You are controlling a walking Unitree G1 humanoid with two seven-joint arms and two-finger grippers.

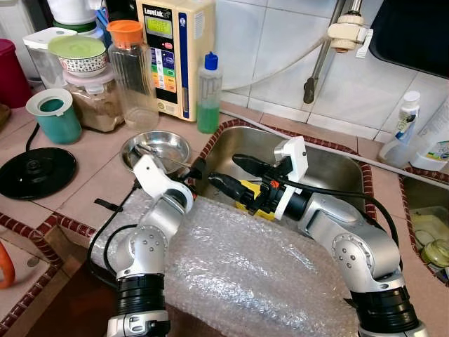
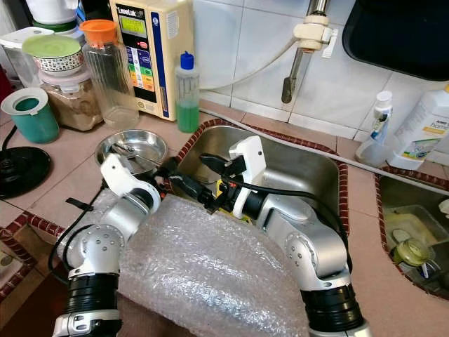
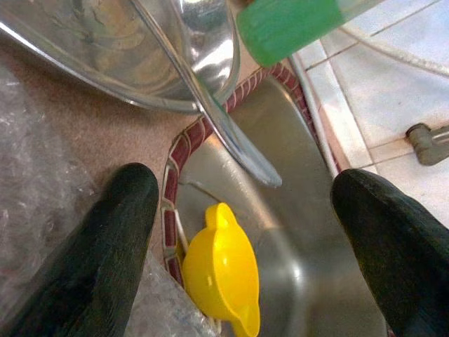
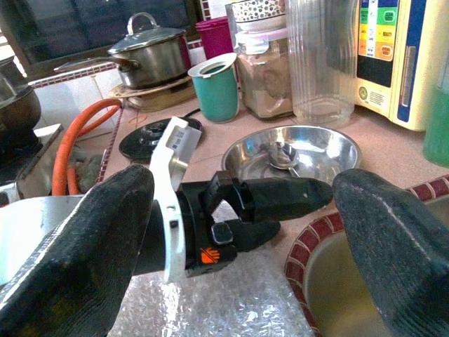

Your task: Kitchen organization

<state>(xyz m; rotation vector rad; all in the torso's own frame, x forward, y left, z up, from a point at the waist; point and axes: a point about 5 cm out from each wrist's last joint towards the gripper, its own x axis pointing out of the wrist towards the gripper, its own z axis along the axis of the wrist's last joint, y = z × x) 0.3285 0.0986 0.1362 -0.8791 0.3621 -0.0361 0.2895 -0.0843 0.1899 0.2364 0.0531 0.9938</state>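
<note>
Bubble wrap (image 1: 245, 281) fronts both open hands, left (image 1: 198, 170), right (image 1: 235, 174), near the sink's (image 1: 330, 168) yellow thing (image 3: 221, 270).

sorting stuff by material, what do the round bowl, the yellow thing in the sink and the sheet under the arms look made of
The bowl looks like polished steel: mirror-bright, reflecting the spoon in it. The yellow thing seems to be glossy moulded plastic, smooth with a soft shine; what it is I cannot tell. The sheet is clear bubble wrap, showing rows of small air pockets. The sink looks like brushed steel, duller than the bowl.

Yellow thing (image 3: 223, 275) in sink (image 1: 330, 168)
</note>
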